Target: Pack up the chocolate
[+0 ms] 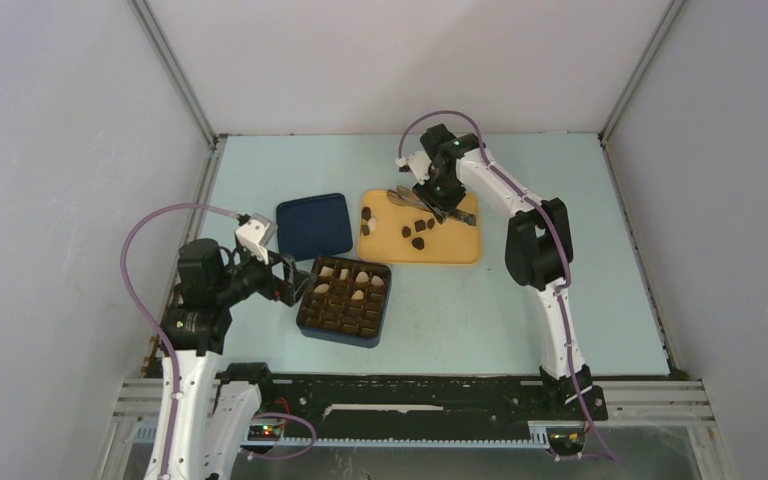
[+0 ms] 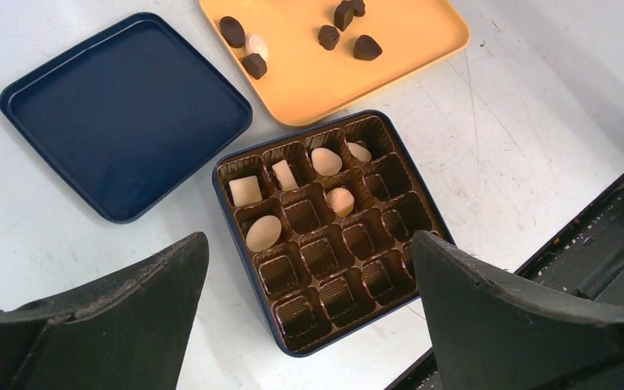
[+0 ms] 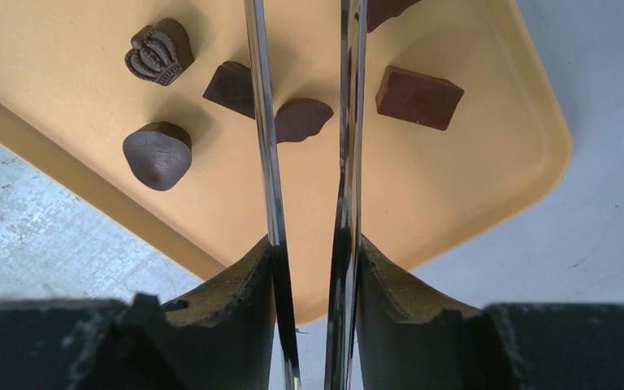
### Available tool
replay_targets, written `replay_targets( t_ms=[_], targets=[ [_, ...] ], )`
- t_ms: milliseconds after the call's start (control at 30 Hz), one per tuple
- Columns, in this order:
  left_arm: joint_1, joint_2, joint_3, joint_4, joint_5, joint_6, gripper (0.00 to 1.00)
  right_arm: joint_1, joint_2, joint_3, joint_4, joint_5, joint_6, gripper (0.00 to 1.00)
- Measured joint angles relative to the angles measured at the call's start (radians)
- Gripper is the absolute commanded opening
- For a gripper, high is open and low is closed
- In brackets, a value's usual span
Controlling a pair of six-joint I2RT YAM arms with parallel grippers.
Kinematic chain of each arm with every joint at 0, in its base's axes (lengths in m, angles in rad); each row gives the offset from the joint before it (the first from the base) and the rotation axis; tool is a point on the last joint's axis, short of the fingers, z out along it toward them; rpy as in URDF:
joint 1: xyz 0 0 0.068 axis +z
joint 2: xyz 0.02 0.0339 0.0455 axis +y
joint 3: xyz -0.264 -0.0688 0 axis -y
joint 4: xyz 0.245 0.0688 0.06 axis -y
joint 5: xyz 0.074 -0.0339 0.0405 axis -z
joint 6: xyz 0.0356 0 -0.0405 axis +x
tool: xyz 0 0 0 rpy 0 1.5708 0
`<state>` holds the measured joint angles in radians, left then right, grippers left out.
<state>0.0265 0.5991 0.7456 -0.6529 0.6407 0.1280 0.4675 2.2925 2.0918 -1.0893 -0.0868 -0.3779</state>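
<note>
Several dark brown chocolates [image 3: 158, 153] lie on a yellow-orange tray [image 3: 496, 162]. My right gripper [image 3: 313, 244] is shut on metal tongs [image 3: 266, 162]. The tongs' two arms stand apart on either side of one dark piece [image 3: 302, 119]; I cannot tell if they touch it. The dark blue box [image 2: 227, 221] with its brown gridded insert [image 2: 322, 253] holds several cream-white chocolates [image 2: 263, 232] in its far cells. My left gripper [image 2: 309, 240] is open and empty beside the box's left edge. In the top view the right gripper [image 1: 438, 195] is over the tray [image 1: 465, 255].
The box's dark blue lid [image 1: 314, 224] lies upside down left of the tray, behind the box [image 1: 340, 338]. One cream piece [image 2: 255, 45] sits on the tray among dark ones [image 2: 366, 47]. The black frame rail [image 1: 410, 395] runs along the near edge.
</note>
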Motion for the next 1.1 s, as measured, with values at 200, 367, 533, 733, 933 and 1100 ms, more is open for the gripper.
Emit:
replay_targets(
  t_ms=[200,367,533,733,933,1100],
  targets=[
    [0.0,0.0,0.0,0.0,0.0,0.0,0.98,0.005,0.002,0.016,-0.005,-0.003,0.0,0.27],
    [0.0,0.0,0.0,0.0,0.0,0.0,0.98,0.02,0.0,0.014,-0.003,-0.002,0.001,0.25],
    [0.0,0.0,0.0,0.0,0.0,0.0,0.98,0.043,-0.079,-0.079,0.001,-0.003,0.002,0.25],
    [0.0,0.0,0.0,0.0,0.0,0.0,0.98,0.074,-0.297,-0.234,-0.004,-0.03,0.004,0.25],
    [0.0,0.004,0.0,0.0,0.0,0.0,0.98,0.122,-0.498,-0.369,-0.027,-0.102,0.003,0.25],
    [0.0,0.009,0.0,0.0,0.0,0.0,0.98,0.201,-0.564,-0.46,-0.072,-0.155,-0.009,0.26]
  ],
)
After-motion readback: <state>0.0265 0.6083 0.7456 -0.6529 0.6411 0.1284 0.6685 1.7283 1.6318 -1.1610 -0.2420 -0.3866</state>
